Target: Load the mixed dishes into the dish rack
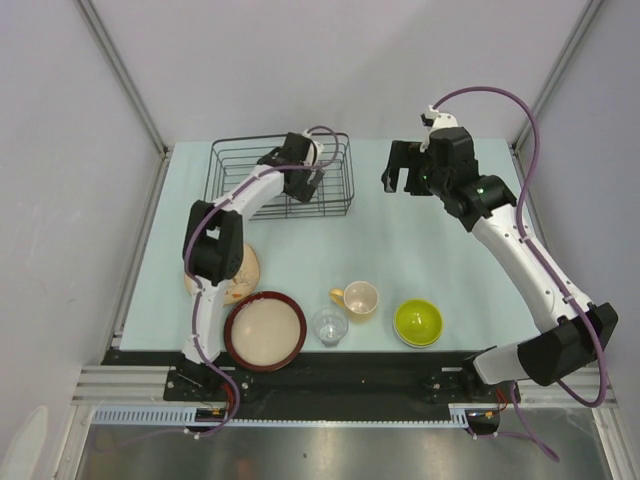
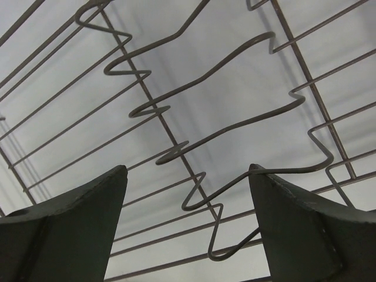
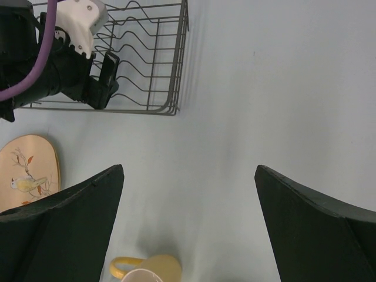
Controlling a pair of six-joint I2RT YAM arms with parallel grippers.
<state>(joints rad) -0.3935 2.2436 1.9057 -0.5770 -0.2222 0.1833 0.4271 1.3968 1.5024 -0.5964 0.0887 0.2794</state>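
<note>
- Dish rack (image 1: 230,172): black wire basket at the far-left part of the light table (image 1: 400,250). No dish can be seen inside it.
- Left gripper (image 1: 308,186): reaches over the rack's right half. In the left wrist view the gripper (image 2: 188,170) has its 2 dark fingers (image 2: 76,217) spread wide, w/ nothing between them. Only the wavy plate-slot loops (image 2: 235,123) and the bottom wires show in the gap.
- I cannot tell if the fingers touch the wires.
- Right gripper (image 1: 400,182): up in the air, to the right of the rack and apart from it. Its wrist view shows the gripper (image 3: 188,167) released and holding nothing, w/ bare table between the fingers.
- Beige floral-patterned plate (image 1: 246,272): flat on the table at the near left, partly hidden by the left arm. A bird motif shows on it in the right wrist view (image 3: 29,176).
- Dark-red-rimmed cream dish (image 1: 265,330): near edge, just beside the plate. I cannot tell if their rims touch.
- Clear glass (image 1: 329,325): upright, just right of the cream dish.
- Pale yellow mug (image 1: 358,298): upright, handle to the left, just behind the glass and to its right. It also shows at the bottom of the right wrist view (image 3: 147,270).
- Lime green bowl (image 1: 418,320): opening up, right of the mug, not touching it.
- Small pale saucer (image 1: 412,344): only a pale edge shows under the bowl, so the bowl seems to sit on it.
- All 6 dishes are in front of the rack, the floral plate only a small gap from it.
</note>
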